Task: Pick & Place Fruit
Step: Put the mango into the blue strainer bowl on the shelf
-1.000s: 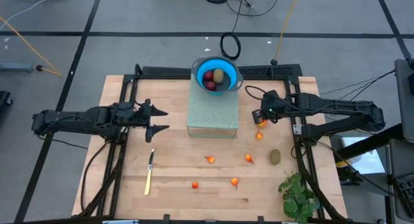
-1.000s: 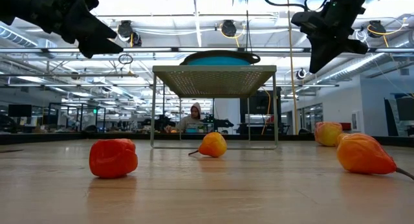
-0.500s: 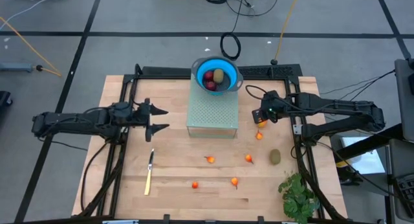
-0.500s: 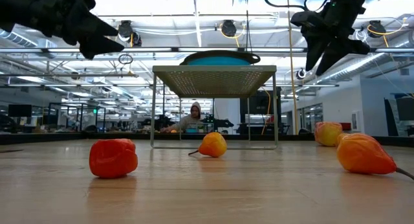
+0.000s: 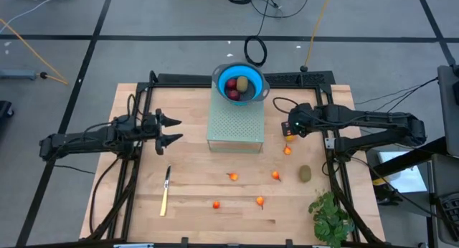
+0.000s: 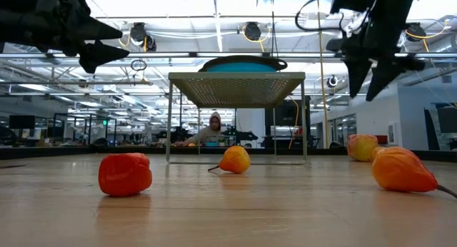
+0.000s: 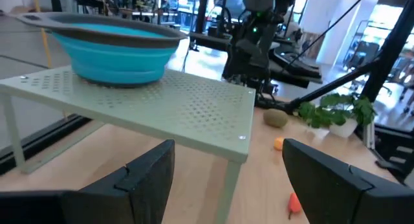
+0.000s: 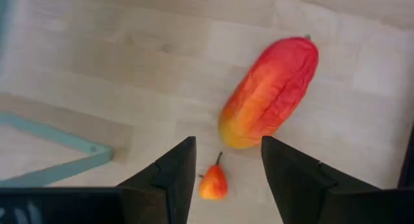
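Observation:
My right gripper [image 8: 226, 164] hangs open above the table right of the green stand [image 5: 235, 126], its fingers slanting down. The long red-and-yellow fruit [image 8: 272, 94] and a tiny orange one [image 8: 213, 183] lie on the wood beneath it, untouched. A blue bowl [image 5: 241, 83] on the stand holds dark red round pieces and an olive oval. More tiny orange pieces [image 5: 275, 175] and a brownish-olive oval [image 5: 305, 173] lie on the table. My left gripper [image 7: 229, 179] stands open and level, left of the stand.
A yellow-handled knife [image 5: 166, 191] lies at the near left. A leafy green plant [image 5: 330, 216] sits at the near right corner. The stand's legs [image 6: 170, 118] rise at mid-table. In the low view, a person shows in the room beyond.
My right gripper has opened from shut and sunk a little toward the red-and-yellow fruit, rolling slightly. My left gripper has drawn back a little toward the table's left edge, staying open.

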